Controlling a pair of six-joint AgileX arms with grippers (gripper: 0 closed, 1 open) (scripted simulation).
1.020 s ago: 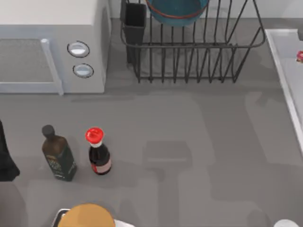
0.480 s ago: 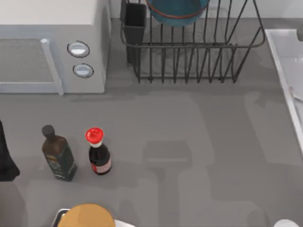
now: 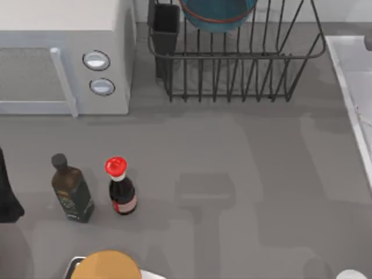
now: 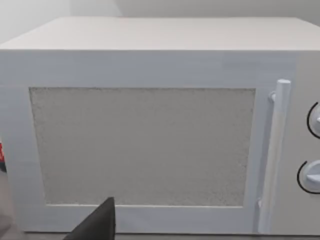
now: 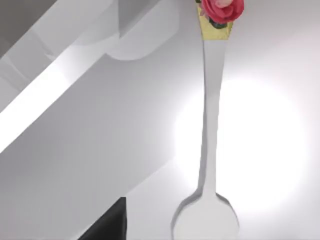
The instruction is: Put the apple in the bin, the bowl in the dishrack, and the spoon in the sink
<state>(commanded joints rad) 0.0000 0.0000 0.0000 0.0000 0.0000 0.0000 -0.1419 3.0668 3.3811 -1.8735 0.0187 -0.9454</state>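
While the bowl (image 3: 217,14) sits in the dishrack (image 3: 244,64), I see the spoon (image 5: 209,125) lying in the sink (image 3: 349,64). I cannot tell how either tool is set.

Little of our body is in sight. At the left edge of the top view, our left arm (image 3: 6,195) appears as a matte black, irregular shape with a bulging lower outline, with no markings, cables or screws that we can make out. In the left wrist view, our left end effector (image 4: 97,225) shows a flat, charcoal-black wedge with straight edges and a pointed tip. In the right wrist view, our right end effector (image 5: 107,222) shows a similar plain black wedge. A pale rounded form (image 3: 352,274) at the top view's lower right may be part of our right arm.
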